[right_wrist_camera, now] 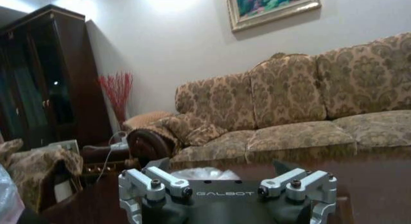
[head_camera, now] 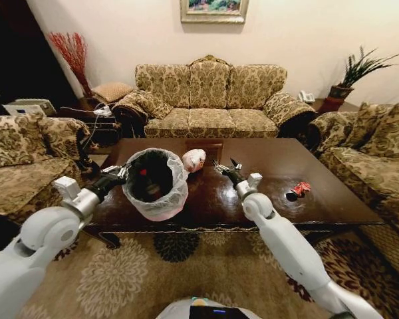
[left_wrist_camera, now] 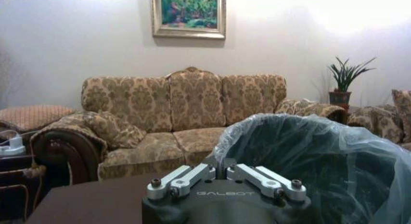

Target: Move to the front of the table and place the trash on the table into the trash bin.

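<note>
Bin held at the worktop's near edge, right pincer spread above the wood.

The left pincer (head_camera: 122, 174) is pinched on the rim of the trash bin (head_camera: 155, 184), which sits on the dark worktop (head_camera: 266, 199) just to that pincer's right, its plastic liner (left_wrist_camera: 308, 156) bulging beside the fingers. The right pincer (head_camera: 225, 166) hovers over the worktop with its fingers (right_wrist_camera: 157, 165) spread and nothing between them. The pinkish-white lump (head_camera: 193, 159) lies just to its left, clear of the bin's liner. The red wrapper (head_camera: 300, 189) lies well off to its right, near the worktop's front edge.
</note>
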Robot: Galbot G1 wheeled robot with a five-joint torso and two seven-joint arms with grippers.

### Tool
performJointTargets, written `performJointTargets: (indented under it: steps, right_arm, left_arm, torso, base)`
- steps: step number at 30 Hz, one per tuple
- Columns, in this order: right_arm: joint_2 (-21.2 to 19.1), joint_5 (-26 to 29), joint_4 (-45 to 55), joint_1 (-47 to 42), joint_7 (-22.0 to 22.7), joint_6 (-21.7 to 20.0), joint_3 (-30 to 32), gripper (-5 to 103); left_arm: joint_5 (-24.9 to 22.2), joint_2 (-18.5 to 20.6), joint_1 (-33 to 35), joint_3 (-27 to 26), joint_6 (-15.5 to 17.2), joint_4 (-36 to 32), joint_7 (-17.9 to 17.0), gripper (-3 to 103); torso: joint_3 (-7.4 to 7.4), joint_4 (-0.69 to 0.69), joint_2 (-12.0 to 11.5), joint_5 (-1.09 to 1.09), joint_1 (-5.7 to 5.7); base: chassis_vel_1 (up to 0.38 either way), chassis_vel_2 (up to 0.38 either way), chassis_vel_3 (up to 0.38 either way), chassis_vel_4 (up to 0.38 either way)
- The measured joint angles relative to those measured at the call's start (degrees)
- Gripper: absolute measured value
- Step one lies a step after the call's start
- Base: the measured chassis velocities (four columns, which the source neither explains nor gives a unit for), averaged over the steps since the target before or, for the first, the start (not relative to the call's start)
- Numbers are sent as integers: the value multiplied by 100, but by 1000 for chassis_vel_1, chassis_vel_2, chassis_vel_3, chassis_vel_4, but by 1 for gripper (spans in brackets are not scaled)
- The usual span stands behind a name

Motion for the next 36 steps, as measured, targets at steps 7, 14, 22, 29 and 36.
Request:
performJointTargets:
  steps: [7,14,22,29,36]
  right_arm:
    - [120,-90,-157,89,-57,-117,-83,100]
    - [465,175,-631,591,-110,-45,-540,100]
    - [1174,362,-742,1041,1338,-580,-1171,100]
    - [1812,496,-1623,1510,1951,-757,-1288,100]
    - [2188,771,-2464,1831,2011,-920,-1156,100]
  left_arm:
    - [41,-10,-26,62,-62,67,36,3]
    - [43,-2,-37,63,-88,105,64,3]
    - [73,-48,16,44,-135,149,114,3]
    - [82,-77,2,82,-201,177,163,3]
    - [85,-75,-28,83,-262,264,216,3]
  torso:
    - [0,-3,0,3,-1]
    - [2,-3,-2,3,5]
    - [-1,-2,-1,1,-3]
    - [-1,-1,1,2,-3]
    - [1,-2,0,3,1]
  base:
    - [-39,60,60,-64]
    - [-154,131,152,-134]
    - [-43,37,35,-47]
    - [0,0,0,0]
    - [0,0,0,0]
